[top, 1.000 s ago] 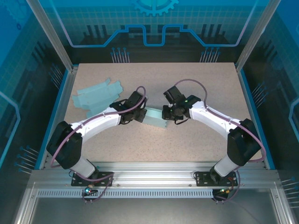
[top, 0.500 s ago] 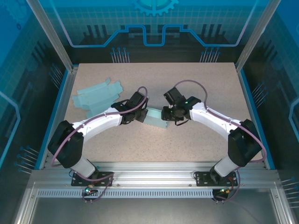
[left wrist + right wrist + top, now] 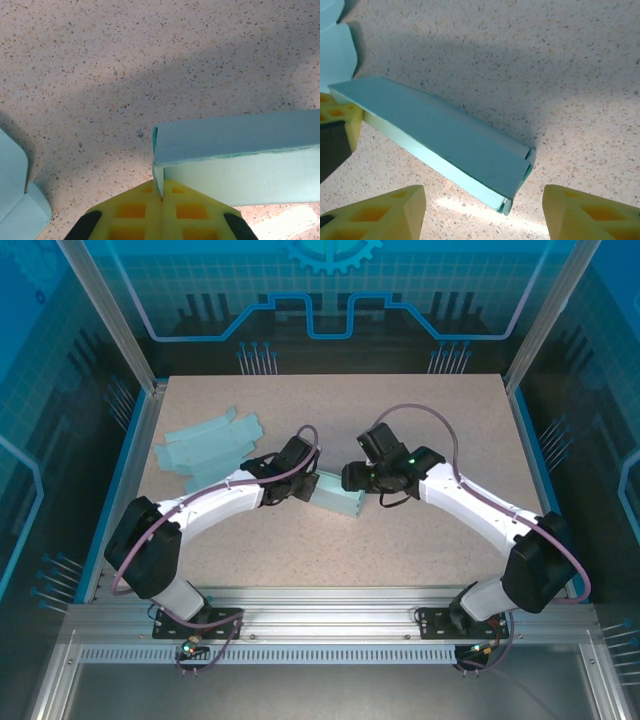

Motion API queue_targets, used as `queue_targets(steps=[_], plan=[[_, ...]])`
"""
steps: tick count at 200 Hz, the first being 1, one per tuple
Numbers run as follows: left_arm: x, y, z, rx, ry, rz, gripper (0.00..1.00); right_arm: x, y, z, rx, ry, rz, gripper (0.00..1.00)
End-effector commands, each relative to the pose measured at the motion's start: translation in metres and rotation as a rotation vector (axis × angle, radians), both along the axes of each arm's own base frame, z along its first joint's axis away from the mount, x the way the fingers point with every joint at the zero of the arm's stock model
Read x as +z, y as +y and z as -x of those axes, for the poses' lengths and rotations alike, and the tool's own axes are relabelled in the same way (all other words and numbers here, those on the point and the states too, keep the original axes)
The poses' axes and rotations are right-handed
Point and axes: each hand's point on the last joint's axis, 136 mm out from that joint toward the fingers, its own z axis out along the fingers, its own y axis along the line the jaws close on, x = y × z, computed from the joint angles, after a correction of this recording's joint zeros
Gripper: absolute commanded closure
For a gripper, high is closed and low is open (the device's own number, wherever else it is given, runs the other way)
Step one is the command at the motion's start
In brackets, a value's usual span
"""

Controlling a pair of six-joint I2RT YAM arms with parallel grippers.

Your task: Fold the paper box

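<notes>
Paper box [image 3: 337, 498] is seen from above as a pale teal, partly folded form with raised sides near the middle of the table [image 3: 430, 540], between the two arms. Its left end is met by the left fingers [image 3: 308, 487], and the right fingers [image 3: 353, 478] are held just beside its far right corner. A pile of flat blanks [image 3: 205, 448] is set well apart, toward the table's left edge.

In the left wrist view, the left fingers [image 3: 135, 215] are seen pressed fully together, with a thin edge of the paper box [image 3: 240, 150] pinched between them at its corner. A shadow is cast on the table beside the panel; whether the far end rests on the table cannot be told. A corner of a blank [image 3: 20, 210] is caught at lower left.

In the right wrist view, the right fingers [image 3: 385, 210] are spread wide on either side of the open end of the paper box [image 3: 445, 135], and nothing is held by them. Doubled layers and a tuck flap are shown at that end.

The box is judged to be very light, thin card: stiff along its creases, easily buckled or dented across a panel, and smooth enough to slip from a shallow pinch. It is best taken at edges and flaps close to a crease, not across the hollow middle, and only gentle pressure is called for. With one end pinned, the free end can be expected to swing or lift when pushed.
</notes>
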Motion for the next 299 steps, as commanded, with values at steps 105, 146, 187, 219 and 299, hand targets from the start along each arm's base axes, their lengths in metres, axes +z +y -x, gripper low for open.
queue_targets(steps=[105, 146, 187, 219, 299], plan=[[-0.04, 0.001, 0.033, -0.027, 0.166, -0.032, 0.95, -0.041, -0.013, -0.015, -0.161, 0.027, 0.046, 0.39], [-0.042, -0.001, 0.035, -0.026, 0.169, -0.028, 0.87, -0.059, -0.017, -0.007, -0.198, 0.009, 0.096, 0.39], [-0.04, -0.001, 0.038, -0.028, 0.17, -0.02, 0.71, -0.072, -0.028, -0.008, -0.278, -0.058, 0.123, 0.4], [-0.037, -0.001, 0.042, -0.034, 0.172, -0.001, 0.64, -0.085, -0.035, -0.007, -0.325, -0.101, 0.11, 0.41], [-0.019, -0.009, 0.065, -0.09, 0.193, 0.122, 0.34, -0.105, -0.043, -0.005, -0.367, -0.11, 0.152, 0.41]])
